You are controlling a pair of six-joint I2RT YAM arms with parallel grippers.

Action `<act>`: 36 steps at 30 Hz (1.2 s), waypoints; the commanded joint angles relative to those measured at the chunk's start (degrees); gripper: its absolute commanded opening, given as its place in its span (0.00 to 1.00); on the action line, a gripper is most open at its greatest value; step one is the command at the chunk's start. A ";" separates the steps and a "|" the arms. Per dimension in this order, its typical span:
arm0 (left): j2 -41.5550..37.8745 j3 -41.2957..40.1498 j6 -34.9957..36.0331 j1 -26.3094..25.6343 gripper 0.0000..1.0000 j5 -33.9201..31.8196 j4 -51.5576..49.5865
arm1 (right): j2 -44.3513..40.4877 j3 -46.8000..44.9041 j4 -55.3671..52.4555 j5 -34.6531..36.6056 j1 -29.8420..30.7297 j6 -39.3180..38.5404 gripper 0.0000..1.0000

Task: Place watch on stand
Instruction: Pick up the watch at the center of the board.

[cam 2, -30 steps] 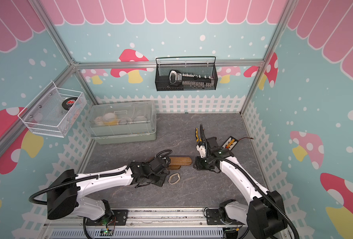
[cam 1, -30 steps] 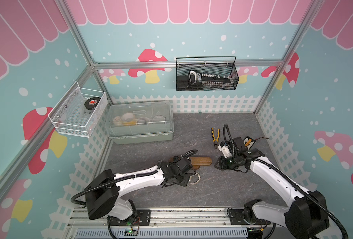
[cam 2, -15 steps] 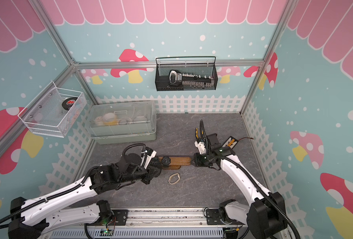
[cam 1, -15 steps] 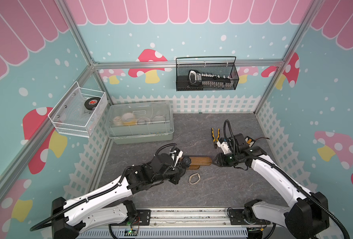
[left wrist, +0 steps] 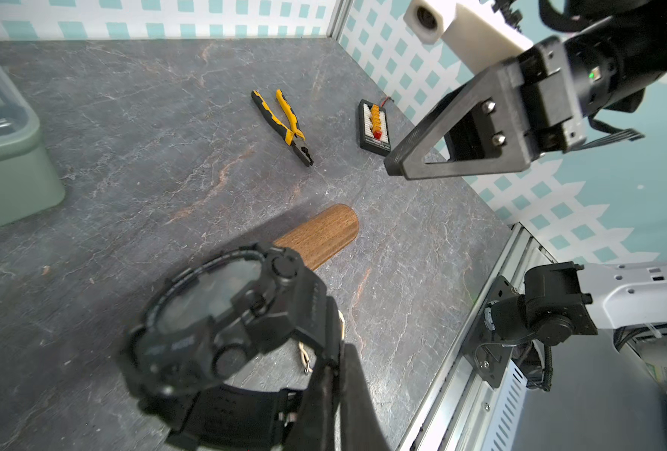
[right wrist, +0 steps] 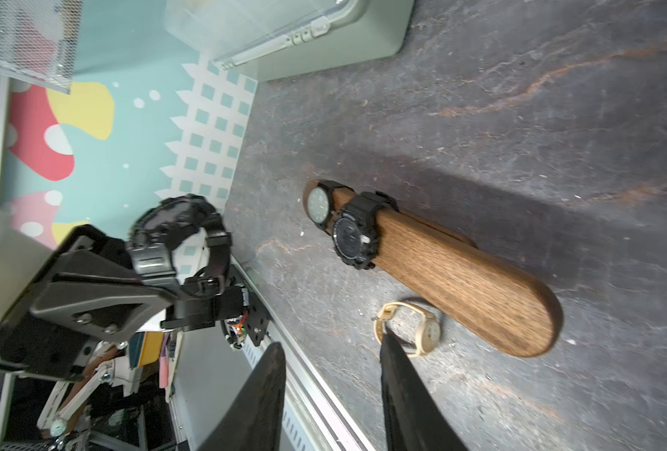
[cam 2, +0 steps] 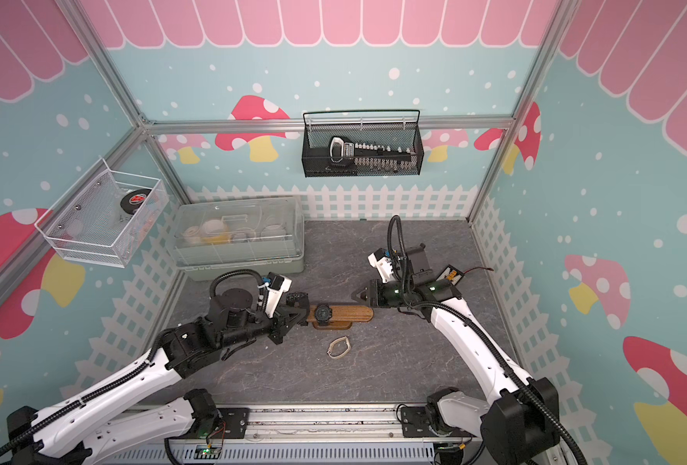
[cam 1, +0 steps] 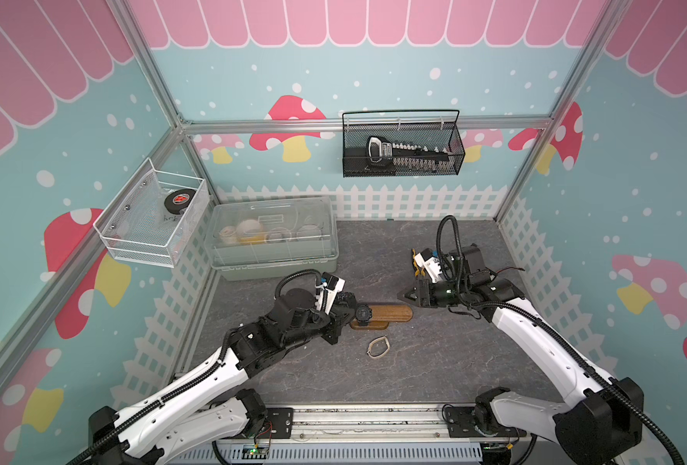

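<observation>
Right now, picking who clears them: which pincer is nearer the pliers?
Right. The right pincer hovers by the pliers; left pincer, gripping a black watch, is at the stand's far end.

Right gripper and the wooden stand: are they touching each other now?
Apart. The left wrist view shows the right gripper hanging beyond the rounded end of the stand, with bare grey tabletop visible between them.

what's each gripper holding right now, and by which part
The left gripper holds a black watch by its strap, near the buckle. The right gripper is open and holds nothing.
</observation>
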 commanded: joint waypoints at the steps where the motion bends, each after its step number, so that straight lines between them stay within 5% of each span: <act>1: 1.37 2.39 1.57 0.79 0.00 5.44 4.39 | -1.95 2.89 6.10 -3.26 3.34 2.93 0.39; 10: 4.92 4.58 -0.30 1.62 0.00 12.30 8.79 | -1.01 3.25 13.51 -4.72 8.08 5.83 0.40; 36: 6.02 5.54 -0.97 3.10 0.00 11.63 14.43 | 0.67 -3.17 26.33 -8.79 11.68 15.77 0.40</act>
